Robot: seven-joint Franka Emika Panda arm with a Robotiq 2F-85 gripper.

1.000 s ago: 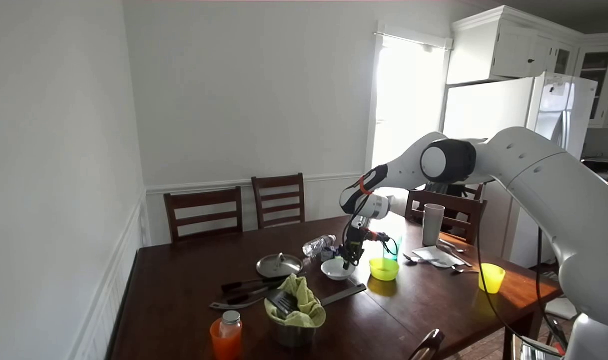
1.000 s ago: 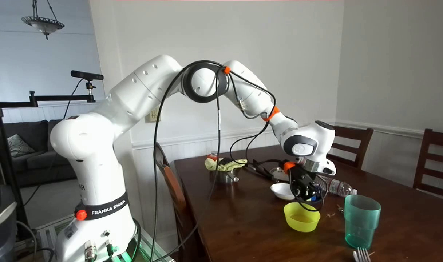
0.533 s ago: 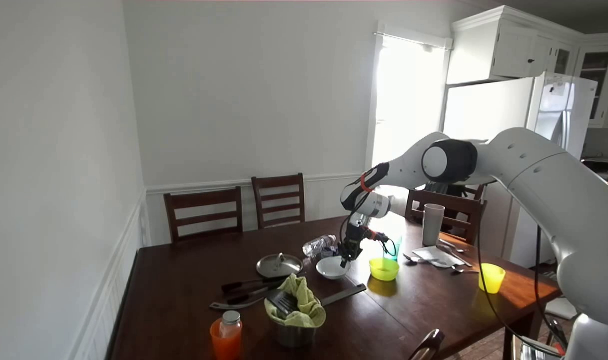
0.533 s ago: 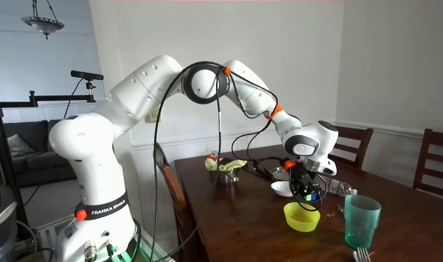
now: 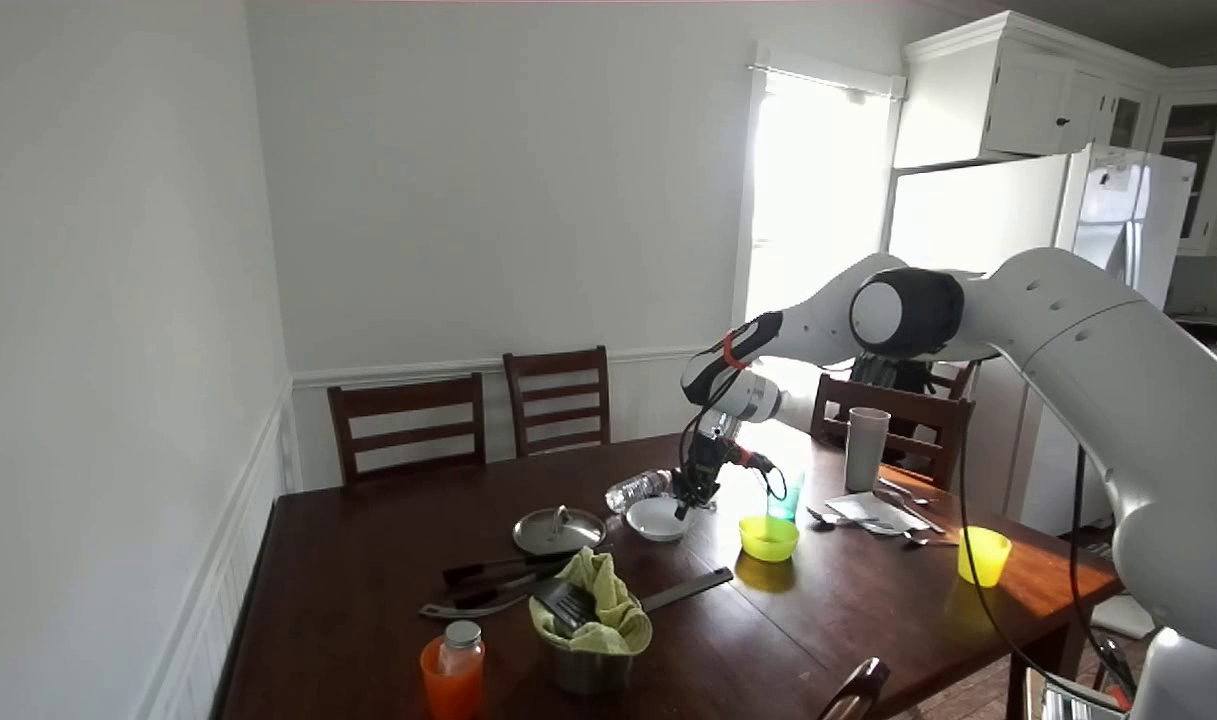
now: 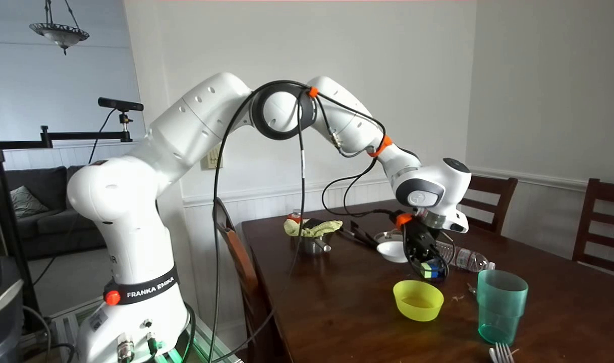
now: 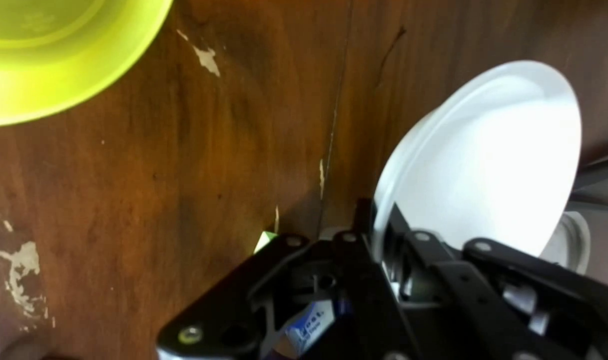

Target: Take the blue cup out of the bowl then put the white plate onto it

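The white plate [image 5: 656,520] is held by its rim in my gripper [image 7: 380,215]. In the wrist view the plate [image 7: 493,165] tilts, with the rim between both fingers. It also shows in an exterior view [image 6: 392,252], where it seems off the table. The lime-green bowl [image 5: 768,540] stands on the table; it also shows in an exterior view [image 6: 418,302] and partly at the wrist view's top left corner [image 7: 59,90]. Nothing shows inside it. A teal-blue cup [image 6: 502,307] stands upright on the table beside the bowl, outside it.
A small blue-and-white box [image 7: 311,325] lies below my gripper. A water bottle [image 5: 636,490], metal lid [image 5: 558,531] and metal pot with a green cloth [image 5: 593,665] are on the table. An orange cup [image 5: 453,685], yellow cup [image 5: 985,556] and fork [image 6: 501,353] are there too.
My gripper has risen with the white plate in it. In an exterior view the plate has shifted left and up. The bowl and the teal-blue cup have not moved.
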